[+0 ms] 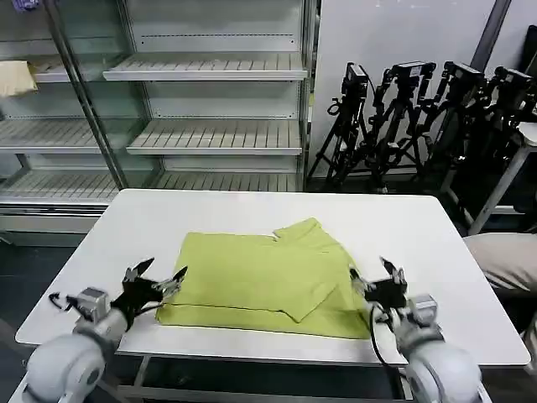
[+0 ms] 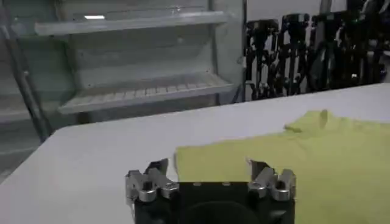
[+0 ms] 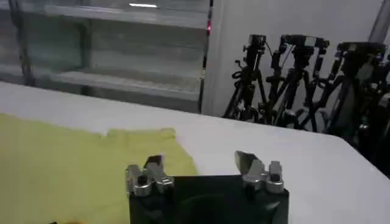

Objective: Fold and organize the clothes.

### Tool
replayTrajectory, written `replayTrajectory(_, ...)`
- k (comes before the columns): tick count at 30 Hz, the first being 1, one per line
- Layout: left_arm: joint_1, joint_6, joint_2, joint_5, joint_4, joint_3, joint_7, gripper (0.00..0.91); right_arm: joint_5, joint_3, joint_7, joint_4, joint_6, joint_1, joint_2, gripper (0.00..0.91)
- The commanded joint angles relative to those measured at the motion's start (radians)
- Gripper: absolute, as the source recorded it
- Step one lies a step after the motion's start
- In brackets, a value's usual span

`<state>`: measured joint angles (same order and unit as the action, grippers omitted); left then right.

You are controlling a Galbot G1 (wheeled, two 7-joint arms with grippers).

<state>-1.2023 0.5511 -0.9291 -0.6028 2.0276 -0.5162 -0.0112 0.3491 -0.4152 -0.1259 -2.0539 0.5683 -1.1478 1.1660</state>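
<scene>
The clothes point(image 1: 264, 277) are one lime yellow-green T-shirt, partly folded and lying flat on the white table point(image 1: 403, 227), with a sleeve sticking out at the far right corner. My left gripper point(image 1: 157, 277) stands open at the shirt's near left corner, well above the table. My right gripper point(image 1: 373, 280) is open at the shirt's near right edge. In the left wrist view the clothes point(image 2: 286, 155) lie ahead of the open left gripper point(image 2: 207, 170). The right wrist view has the clothes point(image 3: 79, 161) beside the open right gripper point(image 3: 198, 164). Nothing sits between either pair of fingers.
Bare shelving point(image 1: 210, 75) stands behind the table, with a pale cloth point(image 1: 17, 77) on a left shelf. Black tripods point(image 1: 419, 117) crowd the back right. Beige fabric point(image 1: 508, 260) shows at the right edge. Bare tabletop surrounds the shirt.
</scene>
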Motion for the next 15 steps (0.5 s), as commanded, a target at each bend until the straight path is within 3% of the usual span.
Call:
replayTrajectory(1,0.409,-0.012,-0.008,-0.025,-0.348,0.239,0.02,0.907,0.006,0.191,-0.043,0.458,0.009,0.462,0.137,0.907)
replayTrajectory(9,0.587,0.003,-0.037,-0.049,-0.569,0.359,0.029,0.907,0.024,0.224,-0.058,0.61,0.01,0.524,0.202,0.907)
replayTrajectory(15,0.611,0.014,-0.053,-0.023,-0.701,0.376,0.054,0.907,-0.024,0.23,-0.065,0.725,0.008,0.579,0.249,0.907)
